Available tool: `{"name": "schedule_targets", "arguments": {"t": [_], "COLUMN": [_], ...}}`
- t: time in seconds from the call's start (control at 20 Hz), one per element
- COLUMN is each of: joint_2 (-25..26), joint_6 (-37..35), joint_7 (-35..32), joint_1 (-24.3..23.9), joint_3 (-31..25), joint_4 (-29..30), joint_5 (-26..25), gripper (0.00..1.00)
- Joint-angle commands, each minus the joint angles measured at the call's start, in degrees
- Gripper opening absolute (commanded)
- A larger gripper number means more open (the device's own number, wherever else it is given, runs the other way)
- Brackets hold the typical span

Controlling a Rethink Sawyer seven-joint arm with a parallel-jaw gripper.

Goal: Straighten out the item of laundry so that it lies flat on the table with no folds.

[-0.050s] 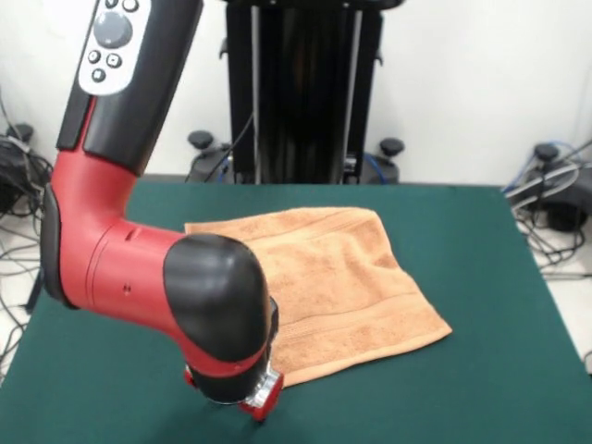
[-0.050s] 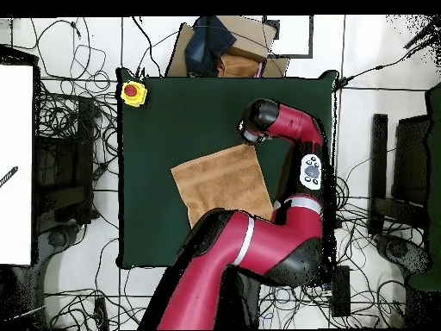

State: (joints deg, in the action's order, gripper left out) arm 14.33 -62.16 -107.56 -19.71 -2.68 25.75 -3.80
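The table [image 1: 481, 351] is the biggest thing here, a broad dark green top with cables and equipment scattered on the floor around it. In the overhead view a yellow box with a red button [image 2: 133, 92] sits at one corner of it.

Next comes the red and black arm [image 1: 120, 264], bent sharply at a thick elbow and reaching down low over the table. From the front its bulky black wrist housing fills the foreground and hides most of what hangs beneath.

The towel [image 1: 342, 277] lies on the green top roughly in the middle, peach-orange and close to square. It sits roughly square to the table's edges, only slightly turned. Woven band stripes run across it near one edge, seen from the front. It looks mostly spread out, though its surface is a little rumpled.

The gripper [image 1: 262, 396] is down at the towel's corner, the corner nearest the front camera. From above, the same tool end [image 2: 251, 134] sits right at the corner of the cloth farthest from the robot's base. Only a bit of red and silver metal shows under the wrist, and I cannot tell whether the claw is open, closed, or pinching the cloth.
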Motion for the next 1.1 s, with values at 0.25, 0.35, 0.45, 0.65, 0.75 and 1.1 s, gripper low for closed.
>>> {"name": "schedule_targets", "arguments": {"t": [0.25, 0.35, 0.45, 0.65, 0.75, 1.1], "joint_2": [12.68, 10.27, 5.69, -3.32, -5.27, 3.42], "joint_6": [-1.74, -3.05, -4.42, -2.97, -4.48, -5.04], "joint_7": [3.81, 4.1, 3.95, 2.77, 2.89, 6.24], "joint_1": [-0.06, -0.03, -0.09, -0.67, -0.63, -1.3], "joint_3": [-2.57, -1.9, -1.32, -1.26, -1.06, -1.97], "joint_4": [-9.05, -6.21, -0.33, 11.46, 12.48, -1.6], "joint_5": [-4.74, -3.98, -2.52, -0.34, -0.33, -3.94], "gripper": [1.0, 1.0, 1.0, 1.0, 1.0, 1.0]}}
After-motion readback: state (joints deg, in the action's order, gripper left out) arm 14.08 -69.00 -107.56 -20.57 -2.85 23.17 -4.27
